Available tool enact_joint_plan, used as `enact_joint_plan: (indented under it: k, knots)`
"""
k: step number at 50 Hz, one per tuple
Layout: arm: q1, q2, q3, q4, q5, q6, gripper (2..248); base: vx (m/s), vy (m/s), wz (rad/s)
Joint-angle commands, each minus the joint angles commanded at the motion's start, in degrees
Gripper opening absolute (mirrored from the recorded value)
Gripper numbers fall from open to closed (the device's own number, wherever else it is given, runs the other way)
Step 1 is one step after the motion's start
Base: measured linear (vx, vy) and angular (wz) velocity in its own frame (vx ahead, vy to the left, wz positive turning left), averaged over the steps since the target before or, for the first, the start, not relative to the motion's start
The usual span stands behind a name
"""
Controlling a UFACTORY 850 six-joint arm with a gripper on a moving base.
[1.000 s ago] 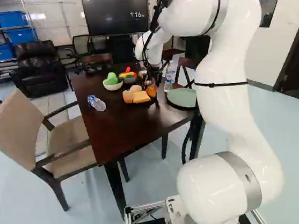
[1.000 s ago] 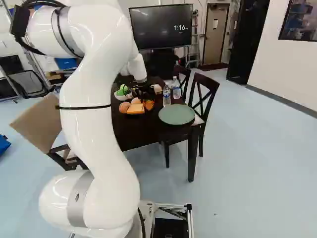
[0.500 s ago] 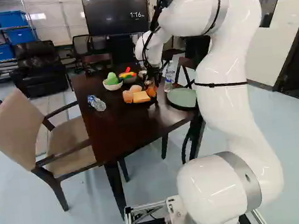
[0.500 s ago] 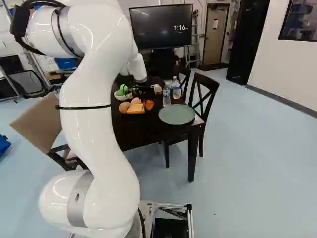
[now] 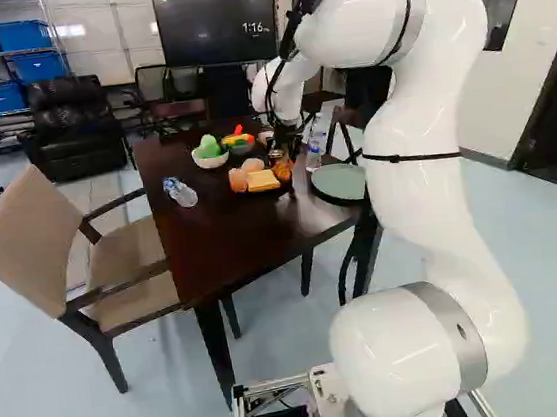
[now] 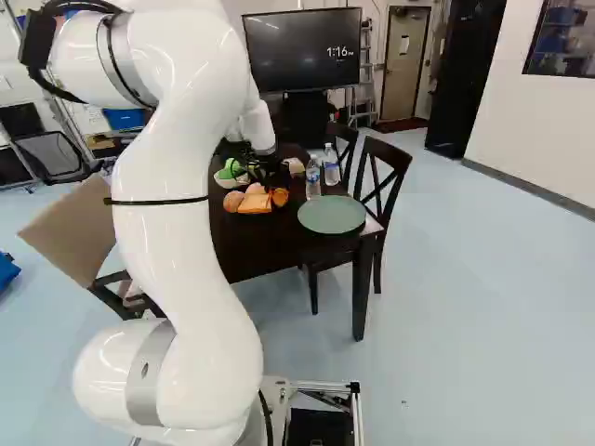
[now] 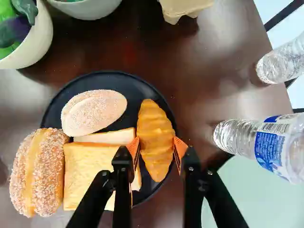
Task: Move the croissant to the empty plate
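A black plate (image 7: 137,84) holds two rolls (image 7: 95,111), bread slices (image 7: 88,166) and the croissant (image 7: 154,128), which the gripper (image 6: 270,172) pinches between both fingers, near a bowl of green pieces (image 5: 210,162) and a green plate (image 6: 332,214) on the dark table (image 5: 221,220), a screen (image 5: 217,22) beyond.

White arm (image 5: 431,181) rises off base, bends over at top, forearm reaching ahead. End effector (image 5: 281,156) angled down, fingers part-spread, orange pads (image 7: 177,148) gripping from both sides.
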Motion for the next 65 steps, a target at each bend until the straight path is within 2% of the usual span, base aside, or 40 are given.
enact_joint_plan:
  k: [34, 65]
  knots:
    - [0.0, 0.1, 0.0, 0.0, 0.0, 0.0, 109, 0.000, 0.000, 0.000]
    - [0.0, 4.3, 1.0, 0.0, 0.0, 0.0, 109, 0.000, 0.000, 0.000]
